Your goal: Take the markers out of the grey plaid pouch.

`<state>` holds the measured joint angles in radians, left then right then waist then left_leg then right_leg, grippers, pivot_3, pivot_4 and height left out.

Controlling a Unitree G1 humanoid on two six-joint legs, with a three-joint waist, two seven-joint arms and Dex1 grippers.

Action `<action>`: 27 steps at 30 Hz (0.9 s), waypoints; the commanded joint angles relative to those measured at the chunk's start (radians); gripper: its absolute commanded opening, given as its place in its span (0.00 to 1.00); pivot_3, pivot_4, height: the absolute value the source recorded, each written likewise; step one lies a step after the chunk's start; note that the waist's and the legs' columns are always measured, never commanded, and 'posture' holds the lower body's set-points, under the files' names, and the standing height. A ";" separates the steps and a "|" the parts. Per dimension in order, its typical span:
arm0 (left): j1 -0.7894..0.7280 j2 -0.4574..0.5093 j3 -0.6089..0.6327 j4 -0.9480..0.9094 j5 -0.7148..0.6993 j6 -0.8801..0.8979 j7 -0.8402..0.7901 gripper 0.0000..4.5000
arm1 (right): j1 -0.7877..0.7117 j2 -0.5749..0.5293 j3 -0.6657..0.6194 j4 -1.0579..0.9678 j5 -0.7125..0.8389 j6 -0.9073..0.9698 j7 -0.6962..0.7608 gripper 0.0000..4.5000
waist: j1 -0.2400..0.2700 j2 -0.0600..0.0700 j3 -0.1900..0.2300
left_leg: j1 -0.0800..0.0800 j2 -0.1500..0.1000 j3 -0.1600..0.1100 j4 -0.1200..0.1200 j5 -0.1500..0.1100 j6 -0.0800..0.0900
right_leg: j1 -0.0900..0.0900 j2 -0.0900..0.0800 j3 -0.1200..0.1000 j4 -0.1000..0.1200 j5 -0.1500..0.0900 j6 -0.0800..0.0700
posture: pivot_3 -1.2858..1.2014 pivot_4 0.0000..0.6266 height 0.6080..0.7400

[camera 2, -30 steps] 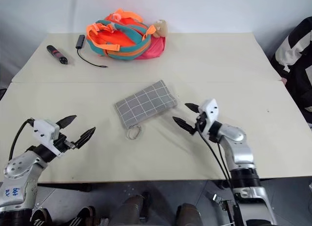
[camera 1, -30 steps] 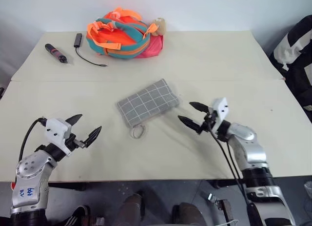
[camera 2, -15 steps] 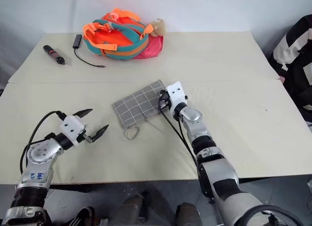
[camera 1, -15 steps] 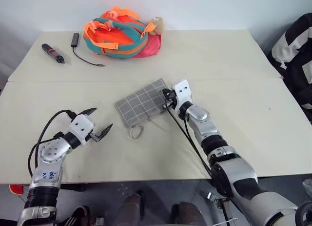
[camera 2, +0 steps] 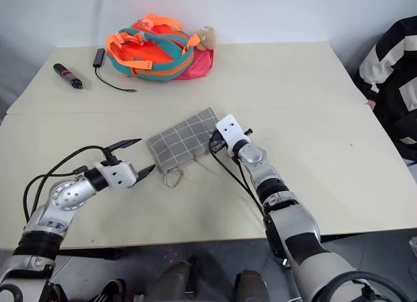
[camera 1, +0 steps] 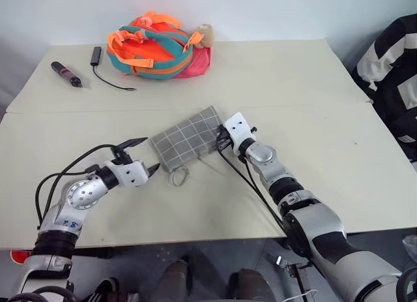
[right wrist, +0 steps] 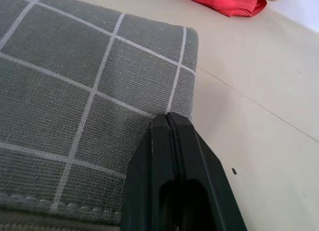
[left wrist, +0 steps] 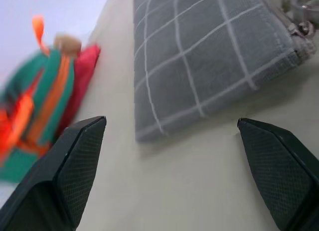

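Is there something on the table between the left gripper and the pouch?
Nothing visible. The left gripper, jaws open, faces the pouch over bare table. The ring pull lies beside that path, at the pouch's near end. The right gripper is shut at the pouch's far edge.

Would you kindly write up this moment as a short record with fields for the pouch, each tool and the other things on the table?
pouch: grey plaid pouch lies flat near the table's middle, closed, ring pull at its near end
markers: none visible outside the pouch
right tool: right tool shut, its tips pressed on the pouch's right edge; whether fabric is pinched cannot be told
left tool: left tool open, just left of the pouch, not touching it
far side: backpack, thick black stick, small black device with cable
table: pale tabletop
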<state>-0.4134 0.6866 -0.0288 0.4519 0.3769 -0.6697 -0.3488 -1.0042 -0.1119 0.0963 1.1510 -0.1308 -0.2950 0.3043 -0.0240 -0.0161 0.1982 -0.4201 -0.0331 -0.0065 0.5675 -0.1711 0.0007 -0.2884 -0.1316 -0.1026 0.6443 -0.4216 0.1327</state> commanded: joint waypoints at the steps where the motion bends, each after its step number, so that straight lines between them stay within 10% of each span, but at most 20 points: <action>1: -0.030 0.004 -0.074 0.074 0.081 -0.038 0.034 1.00 | 0.015 0.003 -0.017 0.000 0.017 0.020 0.022 0.00 | 0.001 0.001 -0.001 | 0.000 0.000 0.000 0.000 0.000 0.000 | 0.000 0.000 0.000 0.000 0.000 0.000 | 0.52 0.24 1.00; 10: -0.108 0.001 -0.128 0.170 0.094 -0.056 0.052 1.00 | 0.026 0.003 -0.028 -0.015 0.016 0.013 0.040 0.00 | 0.008 0.003 -0.004 | 0.000 0.000 0.000 0.001 0.000 0.000 | 0.000 -0.001 0.000 0.001 0.000 0.000 | 0.52 0.24 1.00; 27: -0.075 -0.039 -0.152 0.110 0.039 -0.029 0.005 0.00 | 0.032 0.006 -0.033 -0.033 0.024 0.011 0.057 0.00 | 0.013 0.006 -0.006 | 0.000 -0.001 0.000 0.002 0.000 0.001 | 0.000 -0.001 0.000 0.002 0.000 0.000 | 0.52 0.24 1.00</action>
<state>-0.5256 0.6694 -0.1333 0.5575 0.4058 -0.7006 -0.3190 -0.9879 -0.1139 0.0624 1.1395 -0.1137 -0.2831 0.3454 -0.0107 -0.0097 0.1917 -0.4200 -0.0342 -0.0061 0.5694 -0.1708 0.0013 -0.2881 -0.1330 -0.1025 0.6459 -0.4216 0.1327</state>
